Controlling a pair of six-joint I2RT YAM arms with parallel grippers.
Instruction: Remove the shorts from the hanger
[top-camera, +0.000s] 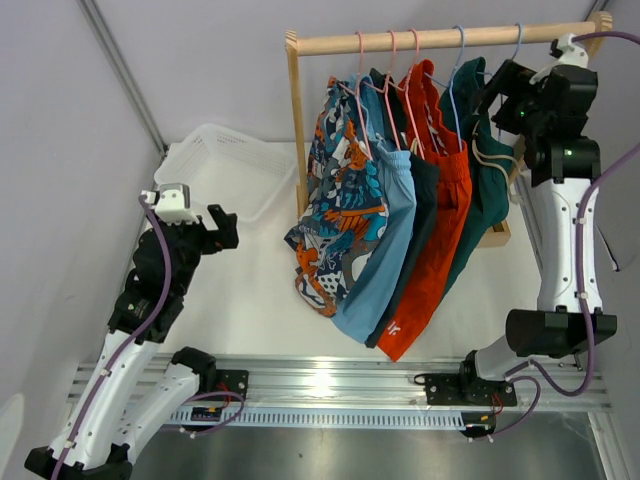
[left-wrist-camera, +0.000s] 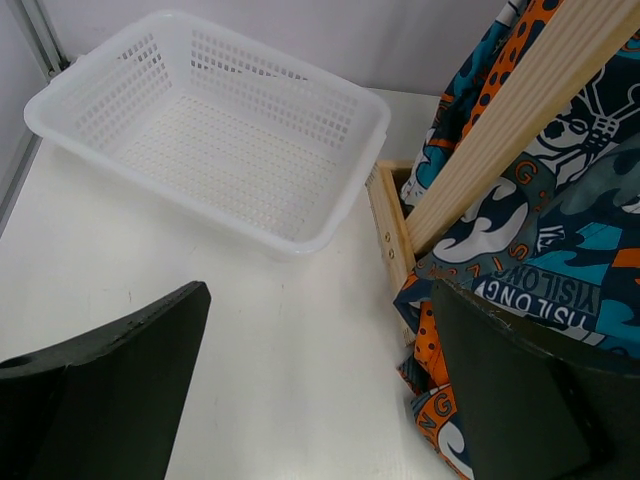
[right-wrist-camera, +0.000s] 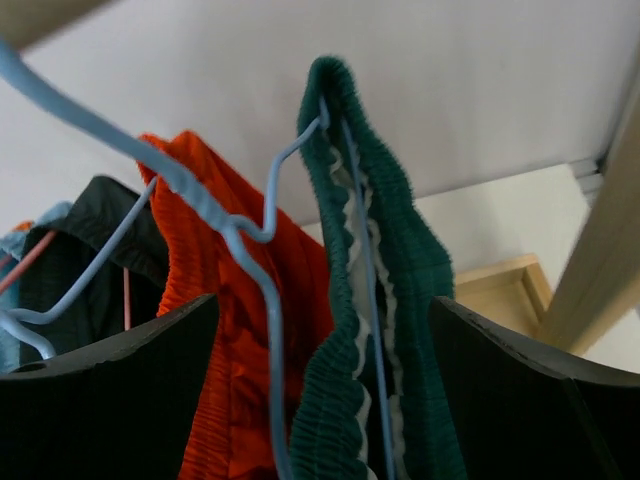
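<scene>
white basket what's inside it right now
Nothing shows inside the white basket: the left wrist view sees its bare perforated floor, with nothing covering it. The shorts all hang on the rack.

White table (top-camera: 250, 300), mesh basket (top-camera: 205, 140), wooden rack (top-camera: 294, 110)

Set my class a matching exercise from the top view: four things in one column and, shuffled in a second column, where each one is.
Things
1. cartoon-print shorts
2. teal-green shorts
3. white basket
4. orange-red shorts

Places
A. rightmost pair hanging on the rack
B. second hanging pair from the right
C. leftmost hanging pair
D. on the table, left of the rack

Pairs: 1-C, 2-A, 3-D, 4-B
</scene>
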